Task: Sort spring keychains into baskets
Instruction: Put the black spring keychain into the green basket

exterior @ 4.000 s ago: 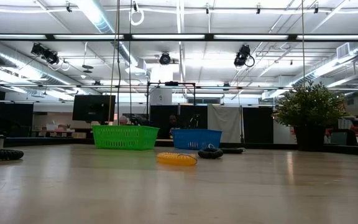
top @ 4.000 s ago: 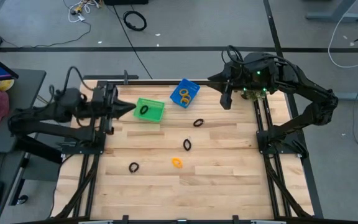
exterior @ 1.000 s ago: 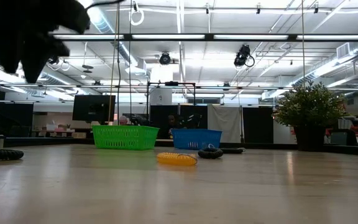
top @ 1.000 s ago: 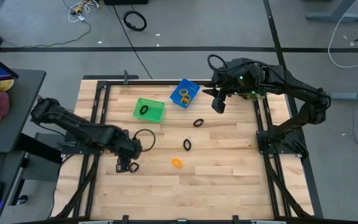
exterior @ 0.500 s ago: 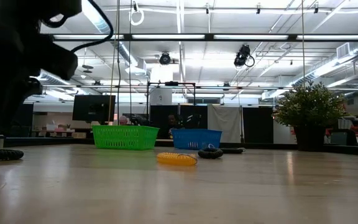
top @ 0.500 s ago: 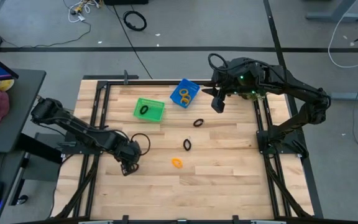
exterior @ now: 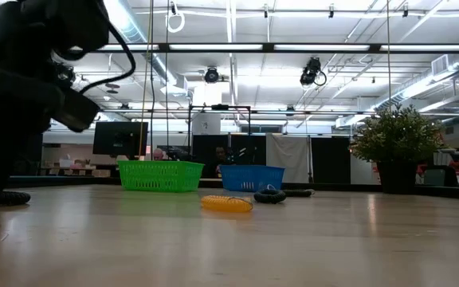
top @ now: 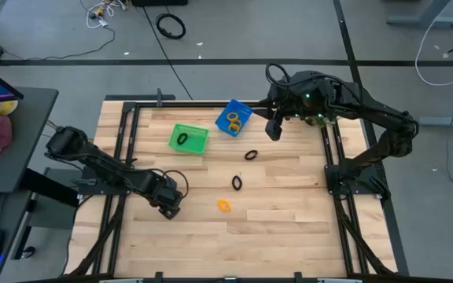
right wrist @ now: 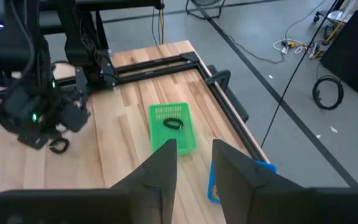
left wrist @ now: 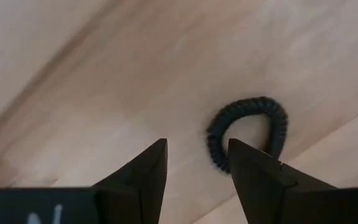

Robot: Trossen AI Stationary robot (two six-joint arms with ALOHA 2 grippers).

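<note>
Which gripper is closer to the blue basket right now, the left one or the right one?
Right. The right gripper hangs open just beside the blue basket, while the left gripper is far across the table, down open over a black keychain.

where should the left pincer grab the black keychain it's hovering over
The small black coiled spring keychain lies flat on the wooden table, so its open loop offers two thin sides. Probably best to come straight down from above with the left pincer open and one finger inside the loop and one outside, pinching the nearer side of the coil. Right now it sits off toward one finger.
</note>
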